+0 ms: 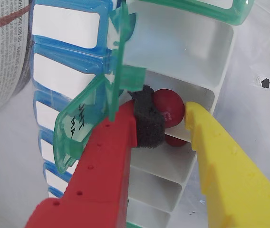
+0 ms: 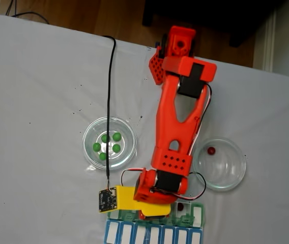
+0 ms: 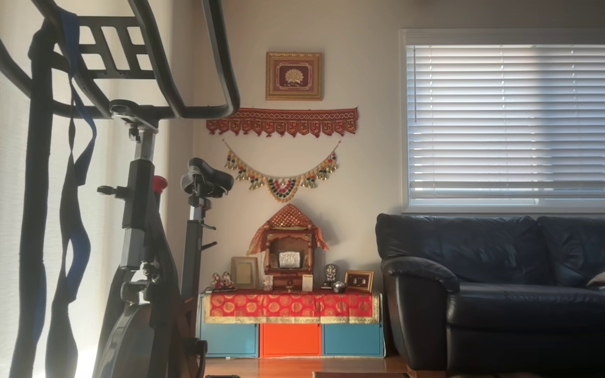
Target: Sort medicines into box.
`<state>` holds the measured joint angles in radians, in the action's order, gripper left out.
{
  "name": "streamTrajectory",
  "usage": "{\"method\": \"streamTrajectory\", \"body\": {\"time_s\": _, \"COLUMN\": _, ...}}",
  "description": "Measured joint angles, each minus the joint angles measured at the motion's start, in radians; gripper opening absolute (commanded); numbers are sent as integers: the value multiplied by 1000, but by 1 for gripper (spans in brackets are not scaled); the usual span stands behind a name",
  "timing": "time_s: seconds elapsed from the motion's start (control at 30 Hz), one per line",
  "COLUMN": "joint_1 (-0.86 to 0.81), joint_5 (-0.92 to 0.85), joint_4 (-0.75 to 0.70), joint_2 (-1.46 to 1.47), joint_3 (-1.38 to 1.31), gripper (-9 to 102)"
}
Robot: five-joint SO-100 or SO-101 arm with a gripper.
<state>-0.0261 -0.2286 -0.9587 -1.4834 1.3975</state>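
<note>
One dark red pill (image 1: 169, 107) sits between the gripper (image 1: 161, 121) fingers over an open green organizer (image 1: 220, 19) compartment, jaws parted, grip uncertain. Organizer lies at the white tablecloth's (image 2: 32, 101) near edge in the fixed view; five green pills (image 2: 107, 143) sit mid-table.

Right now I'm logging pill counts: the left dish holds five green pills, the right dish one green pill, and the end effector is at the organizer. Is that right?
One detail is off. In the fixed view the single pill in the right dish is dark red, not green. The left dish does hold five green pills, and the end effector is at the organizer.
</note>
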Motion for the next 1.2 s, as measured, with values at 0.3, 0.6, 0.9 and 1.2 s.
{"method": "streamTrajectory", "body": {"time_s": 0.3, "joint_1": 0, "joint_5": 0, "joint_4": 12, "joint_2": 0, "joint_3": 8, "gripper": 24}}
{"method": "streamTrajectory", "body": {"time_s": 0.6, "joint_1": 0, "joint_5": 0, "joint_4": -2, "joint_2": -17, "joint_3": 18, "gripper": 25}}
{"method": "streamTrajectory", "body": {"time_s": 0.9, "joint_1": 0, "joint_5": 0, "joint_4": 0, "joint_2": -35, "joint_3": 41, "gripper": 25}}
{"method": "streamTrajectory", "body": {"time_s": 1.2, "joint_1": 0, "joint_5": 0, "joint_4": 0, "joint_2": -35, "joint_3": 51, "gripper": 15}}
